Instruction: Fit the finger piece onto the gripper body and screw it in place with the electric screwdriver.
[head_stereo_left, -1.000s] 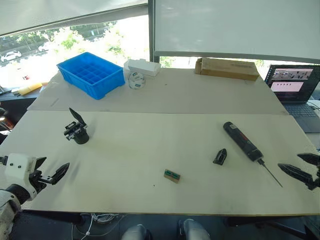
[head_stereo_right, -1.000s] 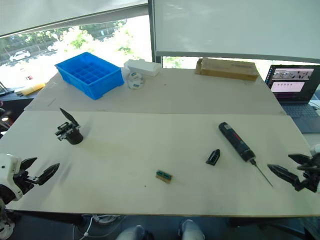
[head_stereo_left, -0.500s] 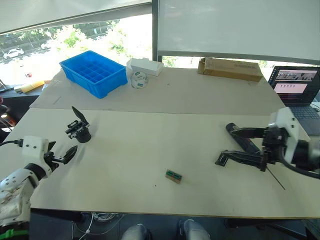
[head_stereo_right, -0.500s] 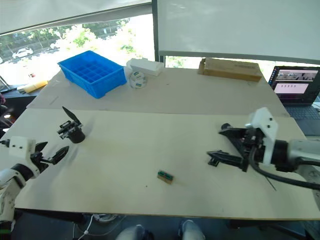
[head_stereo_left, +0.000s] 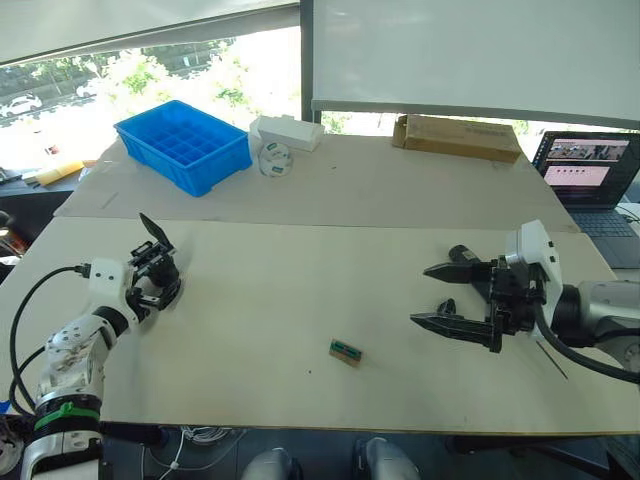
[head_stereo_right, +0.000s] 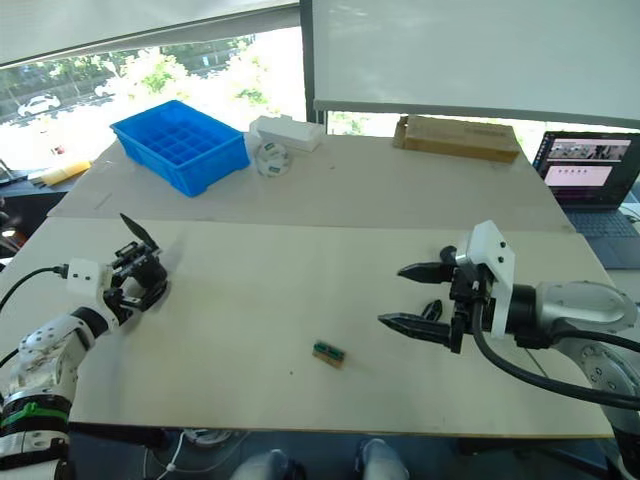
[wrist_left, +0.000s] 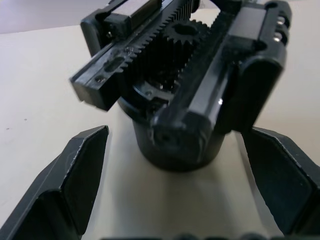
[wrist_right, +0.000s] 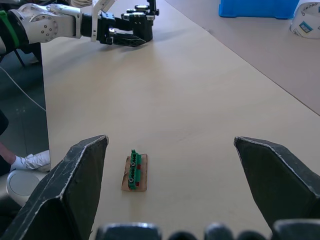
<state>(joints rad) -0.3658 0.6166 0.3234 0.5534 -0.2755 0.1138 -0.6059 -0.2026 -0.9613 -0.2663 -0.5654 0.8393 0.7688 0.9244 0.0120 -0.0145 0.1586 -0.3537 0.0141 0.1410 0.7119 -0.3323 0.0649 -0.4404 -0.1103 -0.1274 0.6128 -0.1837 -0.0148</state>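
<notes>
Pale wood table (head_stereo_left: 300, 290) stretches below bright windows, with a blue compartment tray (head_stereo_left: 183, 146) at the far left and a laptop (head_stereo_left: 585, 165) at the far right. Since the earlier pictures, both arms have come in over the table from its near corners. The left gripper (head_stereo_left: 152, 290) now sits at the gripper body (head_stereo_left: 157, 262) at the left; in the wrist view its fingers (wrist_left: 75, 185) are spread to either side of the round base, not touching it. The right gripper (head_stereo_left: 440, 296) reaches leftward from the right side, held level above the table, its two fingers spread wide, one far and one near. The finger piece (head_stereo_left: 445, 306) lies between them on the table. The electric screwdriver (head_stereo_left: 462, 254) is mostly hidden behind the right arm, only its far end and thin bit showing. A small green block (head_stereo_left: 345, 351) lies near the middle front, apart from both grippers.
</notes>
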